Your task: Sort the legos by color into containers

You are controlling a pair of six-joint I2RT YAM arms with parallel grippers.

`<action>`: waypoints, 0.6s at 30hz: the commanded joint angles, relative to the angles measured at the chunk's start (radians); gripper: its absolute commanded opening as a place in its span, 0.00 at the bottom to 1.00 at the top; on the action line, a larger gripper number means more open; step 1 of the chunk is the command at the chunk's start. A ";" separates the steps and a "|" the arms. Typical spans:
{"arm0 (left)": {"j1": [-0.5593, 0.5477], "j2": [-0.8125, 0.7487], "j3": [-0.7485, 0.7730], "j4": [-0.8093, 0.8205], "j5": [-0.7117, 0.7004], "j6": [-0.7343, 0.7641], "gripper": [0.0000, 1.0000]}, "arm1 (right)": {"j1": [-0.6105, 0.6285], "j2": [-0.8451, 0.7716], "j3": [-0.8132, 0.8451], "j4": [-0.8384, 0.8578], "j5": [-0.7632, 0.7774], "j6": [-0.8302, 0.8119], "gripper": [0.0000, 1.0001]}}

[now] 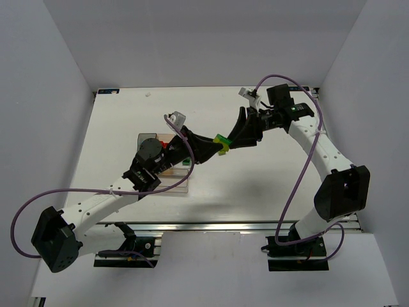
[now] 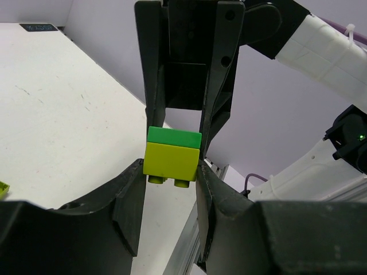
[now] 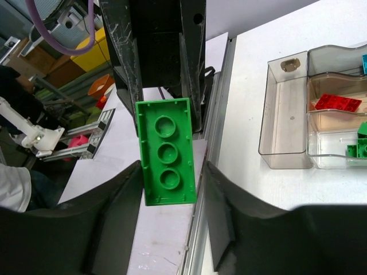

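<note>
A lime-yellow lego (image 2: 171,161) is stuck to a dark green lego (image 2: 175,137), and the pair hangs in mid-air between my two grippers (image 1: 222,144). My left gripper (image 2: 170,172) is shut on the lime-yellow lego. My right gripper (image 3: 172,172) comes from the opposite side and is closing on the green lego (image 3: 166,152), whose hollow underside faces its camera. The containers (image 1: 182,188) lie under the left arm. In the right wrist view I see the smoky grey bin (image 3: 284,109), a red lego (image 3: 338,102) in the tan bin, and green legos (image 3: 358,148) in a clear bin.
A lime piece (image 2: 3,188) lies on the white table at the left edge of the left wrist view. The table's metal front rail (image 3: 215,172) runs below the held legos. White walls enclose the table on three sides.
</note>
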 commanded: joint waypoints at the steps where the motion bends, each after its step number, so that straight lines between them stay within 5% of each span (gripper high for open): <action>1: 0.002 -0.036 0.005 0.007 -0.006 0.015 0.04 | -0.001 -0.043 -0.010 0.024 -0.150 0.003 0.47; 8: 0.002 -0.036 0.013 -0.013 -0.007 0.024 0.04 | -0.001 -0.046 -0.020 0.039 -0.165 -0.004 0.00; 18: 0.011 -0.162 -0.047 -0.159 -0.058 0.040 0.02 | -0.025 -0.032 0.003 0.059 -0.145 -0.007 0.00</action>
